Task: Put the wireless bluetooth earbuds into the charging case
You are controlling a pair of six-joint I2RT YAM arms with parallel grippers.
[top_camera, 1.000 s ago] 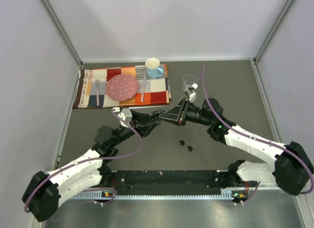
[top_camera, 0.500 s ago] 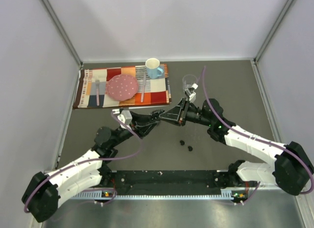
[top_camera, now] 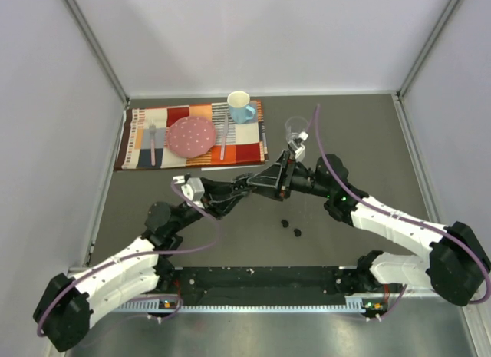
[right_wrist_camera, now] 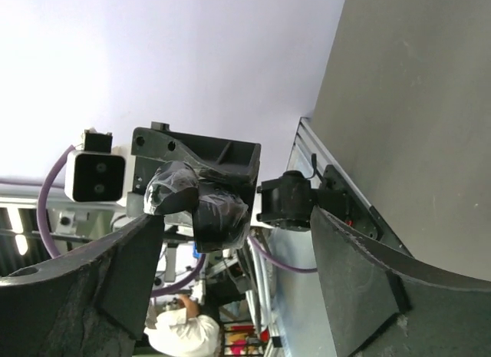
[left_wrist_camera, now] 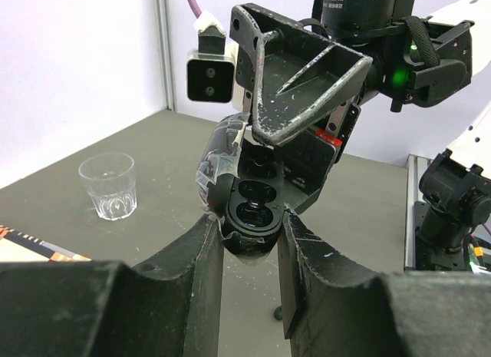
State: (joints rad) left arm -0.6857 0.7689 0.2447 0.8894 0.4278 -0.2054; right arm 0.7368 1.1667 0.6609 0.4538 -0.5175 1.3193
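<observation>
Both arms meet above the middle of the surface [top_camera: 368, 142]. The left tool [left_wrist_camera: 249, 223] is clamped narrow on the case [left_wrist_camera: 253, 197], gripping its lower half from both sides. The case is open, its 2 dark wells facing the left wrist camera, with the taped lid [left_wrist_camera: 221, 153] tipped back at 11 o'clock. Whether a bud sits in either well, I cannot tell.

The right tool [top_camera: 266, 180] comes in from 3 o'clock and hangs right at the case, fingers spread wide. From its own wrist view the case shows in the gap between them, and nothing is gripped there.

On the surface, 2 earbuds [top_camera: 285, 222] lie loose at 5 o'clock from the case, the second [top_camera: 296, 233] just beside the first. Both are apart from either tool.

A clear glass [top_camera: 296, 129] stands at 1 o'clock from the tools. At 11 o'clock a checked mat [top_camera: 249, 150] carries a pink plate [top_camera: 192, 136] and a blue mug [top_camera: 241, 107].
</observation>
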